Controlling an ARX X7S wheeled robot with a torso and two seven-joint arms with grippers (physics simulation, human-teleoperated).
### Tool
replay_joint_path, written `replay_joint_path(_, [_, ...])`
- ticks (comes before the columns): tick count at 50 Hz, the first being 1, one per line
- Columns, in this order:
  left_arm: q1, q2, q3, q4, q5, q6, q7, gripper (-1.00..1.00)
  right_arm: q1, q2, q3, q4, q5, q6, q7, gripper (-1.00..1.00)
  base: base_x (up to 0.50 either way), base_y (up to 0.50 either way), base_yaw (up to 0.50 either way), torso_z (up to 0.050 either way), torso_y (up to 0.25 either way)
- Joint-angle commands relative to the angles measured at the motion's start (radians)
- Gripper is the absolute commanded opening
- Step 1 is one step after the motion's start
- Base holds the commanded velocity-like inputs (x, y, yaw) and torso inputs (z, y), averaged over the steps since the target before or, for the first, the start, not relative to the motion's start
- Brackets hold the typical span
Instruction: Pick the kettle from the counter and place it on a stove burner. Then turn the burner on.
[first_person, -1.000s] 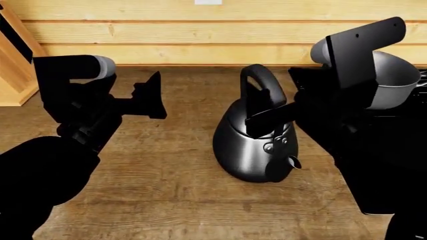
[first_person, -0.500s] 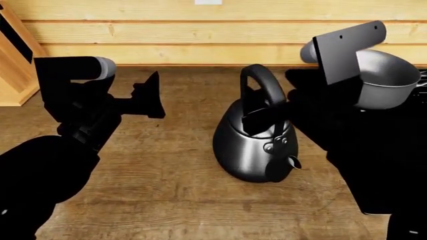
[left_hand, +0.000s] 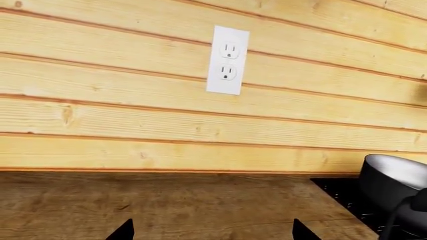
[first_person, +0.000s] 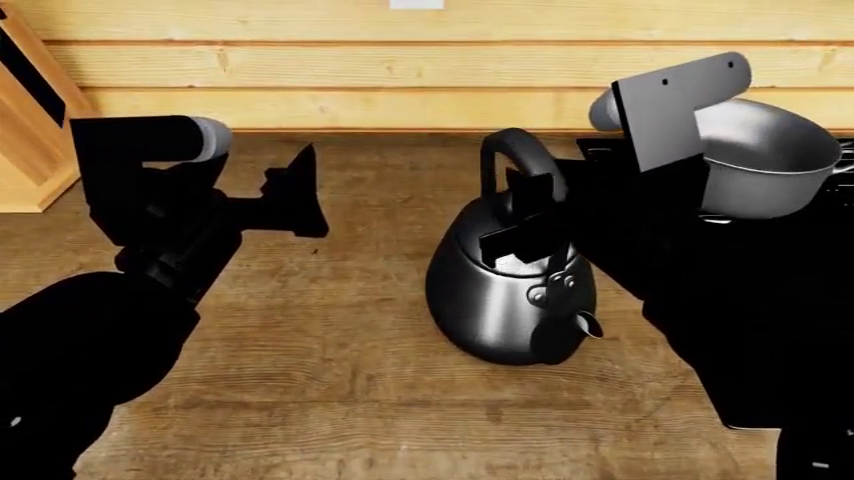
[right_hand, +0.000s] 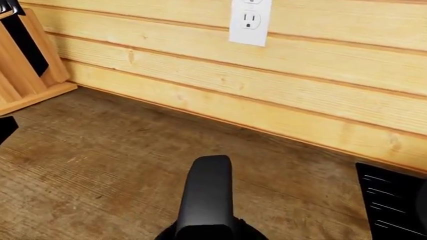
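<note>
two black arms reach over the counter (first_person: 334, 360), a brown wood-grain top that meets a pale wall (first_person: 334, 70) of horizontal planks. the kettle (first_person: 514, 285) stands upright on the wood a little right of centre in the head view, its dark-steel body glossy, its short spout toward the camera and its tall arched black handle (first_person: 514, 160) rising over the lid. the right gripper (first_person: 527, 222) is at that handle, with dark fingers showing against the arch just above the lid, but black lies on black there and i cannot tell whether the fingers are closed on it or only beside it. from the right wrist view the handle (right_hand: 208, 195) runs straight up the middle of the lower frame, very near the camera, with bare counter (right_hand: 100, 165) beyond it and a white outlet (right_hand: 250, 20) on the wall. the left gripper (first_person: 300, 195) hangs above the wood well to the left of the kettle, touching nothing, and in the left wrist view its two fingertips (left_hand: 123, 231) stand wide apart with empty space between them. an open silver-grey saucepan (first_person: 761, 160) sits behind the right arm at the right edge, on the dark stove (left_hand: 347, 200). a light wooden block (first_person: 27, 130) leans at the far left by the wall.
</note>
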Motion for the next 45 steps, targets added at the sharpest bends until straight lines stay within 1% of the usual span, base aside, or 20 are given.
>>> replay_joint_path(1, [0.007,-0.006,0.001,0.001,0.0,0.006,-0.001,1.0,-0.004,0.006,-0.01,-0.001,0.002,-0.017,-0.002,-1.0,0.0,0.0,0.0,0.0,0.0])
replay_joint_path(27, [0.011,-0.009,0.001,-0.004,-0.005,0.02,-0.002,1.0,0.014,0.016,0.004,-0.022,0.014,-0.075,-0.018,-1.0,0.0,0.0,0.0,0.0,0.001])
replay_joint_path(45, [0.013,-0.013,0.005,-0.011,-0.005,0.029,0.0,1.0,0.063,0.029,0.007,-0.03,0.034,-0.087,-0.008,-1.0,0.0,0.0,0.0,0.0,0.002])
